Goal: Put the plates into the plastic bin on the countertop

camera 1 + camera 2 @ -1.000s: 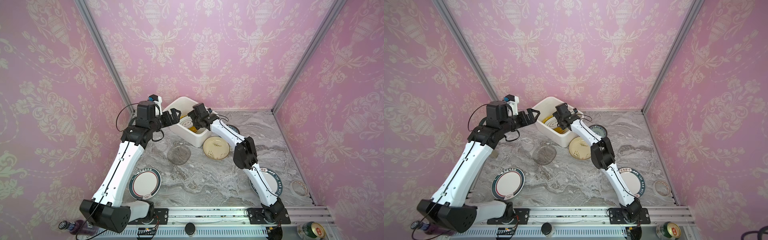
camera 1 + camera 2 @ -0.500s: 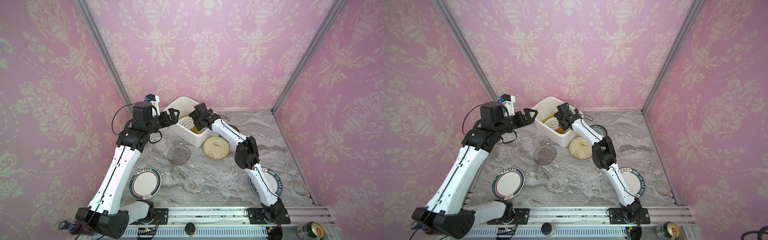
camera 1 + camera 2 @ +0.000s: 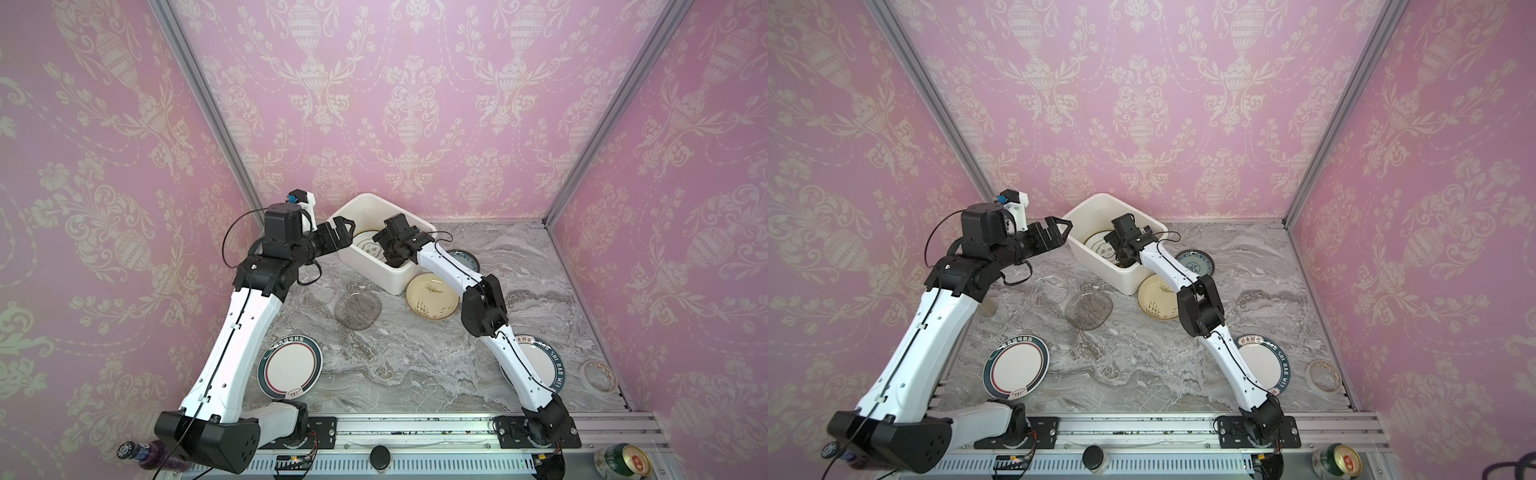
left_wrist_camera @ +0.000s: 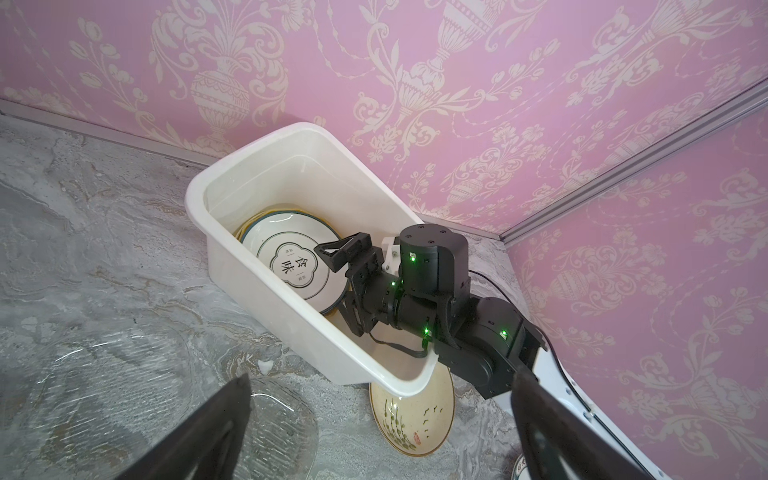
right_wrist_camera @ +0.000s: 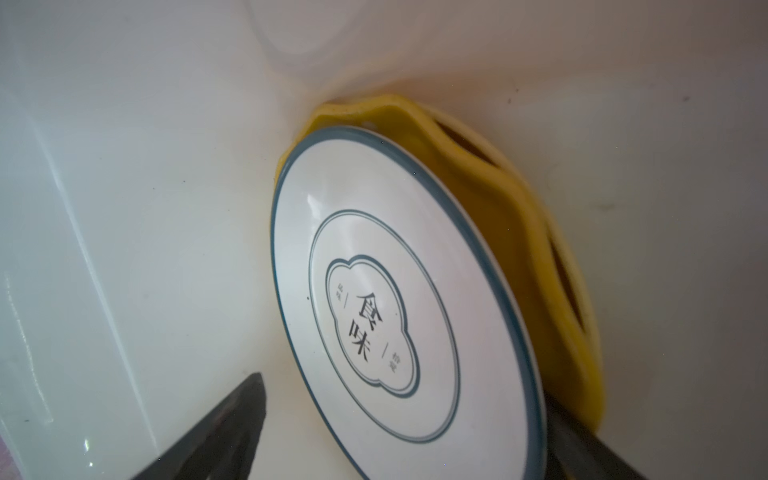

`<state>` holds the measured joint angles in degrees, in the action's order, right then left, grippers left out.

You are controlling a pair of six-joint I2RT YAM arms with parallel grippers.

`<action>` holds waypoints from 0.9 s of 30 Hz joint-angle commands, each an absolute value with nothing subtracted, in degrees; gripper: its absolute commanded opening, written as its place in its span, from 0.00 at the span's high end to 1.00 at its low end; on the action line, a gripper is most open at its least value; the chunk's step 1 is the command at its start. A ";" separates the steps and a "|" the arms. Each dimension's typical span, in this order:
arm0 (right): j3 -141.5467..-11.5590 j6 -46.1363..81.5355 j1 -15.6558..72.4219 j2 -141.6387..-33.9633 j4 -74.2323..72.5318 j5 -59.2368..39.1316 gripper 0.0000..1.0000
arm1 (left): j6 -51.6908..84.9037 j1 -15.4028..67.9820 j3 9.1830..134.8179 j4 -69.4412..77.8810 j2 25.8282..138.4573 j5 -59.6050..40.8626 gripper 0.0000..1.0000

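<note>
A: Where does the bin (image 3: 390, 278) stand?
B: In the upper middle of both top views, on the countertop (image 3: 395, 353) by the back wall. A white plate (image 4: 291, 257) lies inside it on a yellow plate (image 5: 540, 249).
A: And the right gripper (image 4: 345, 286)?
B: It is down in the bin with its jaws spread wide about the white plate. One finger (image 5: 232, 424) is clear of the rim, so the plate is released.
A: The left gripper (image 3: 343, 232)?
B: It hangs just left of the bin's rim, jaws apart and empty.
A: What lies outside the bin?
B: A cream plate (image 3: 432, 297) lies at the bin's near corner and a blue plate (image 3: 467, 259) to the bin's right. A glass plate (image 3: 358, 309) sits at centre. A rimmed plate (image 3: 289, 365) is at lower left and a second rimmed plate (image 3: 542, 361) at lower right.
</note>
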<state>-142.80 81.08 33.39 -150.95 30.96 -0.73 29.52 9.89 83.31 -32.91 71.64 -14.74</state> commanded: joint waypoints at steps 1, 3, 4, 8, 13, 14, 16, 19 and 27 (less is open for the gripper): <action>-145.03 80.53 31.99 -151.93 33.20 -0.70 0.02 | 29.79 9.16 82.99 -33.19 72.37 -15.89 0.01; -145.72 79.87 31.73 -151.48 33.81 -0.66 0.01 | 30.05 9.05 83.10 -32.97 72.59 -16.23 0.01; -145.80 79.45 31.71 -151.07 34.06 -0.54 0.00 | 30.27 8.97 83.22 -32.86 72.67 -16.34 0.01; -145.81 78.30 31.51 -148.84 34.84 -0.19 0.00 | 31.02 9.04 83.32 -32.54 72.39 -16.45 0.01; -146.31 77.31 31.55 -146.01 37.86 1.43 0.00 | 31.53 8.93 83.41 -33.01 71.22 -15.81 0.01; -146.29 77.02 31.62 -145.42 38.73 2.17 0.00 | 31.73 8.98 83.36 -33.11 70.82 -15.72 0.01; -146.33 76.42 31.64 -144.70 40.21 2.86 0.00 | 32.22 8.96 83.23 -33.20 70.19 -15.55 0.01; -146.34 75.75 31.73 -143.90 42.07 3.49 0.00 | 32.56 8.96 83.06 -33.63 69.27 -15.13 0.01; -148.17 72.78 31.95 -141.62 39.76 3.35 0.00 | 32.71 8.92 84.82 -35.11 68.38 -14.92 0.01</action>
<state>-145.56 75.96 32.36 -145.23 40.12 1.78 32.05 9.47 83.35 -32.97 68.97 -14.87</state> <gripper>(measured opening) 0.998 0.993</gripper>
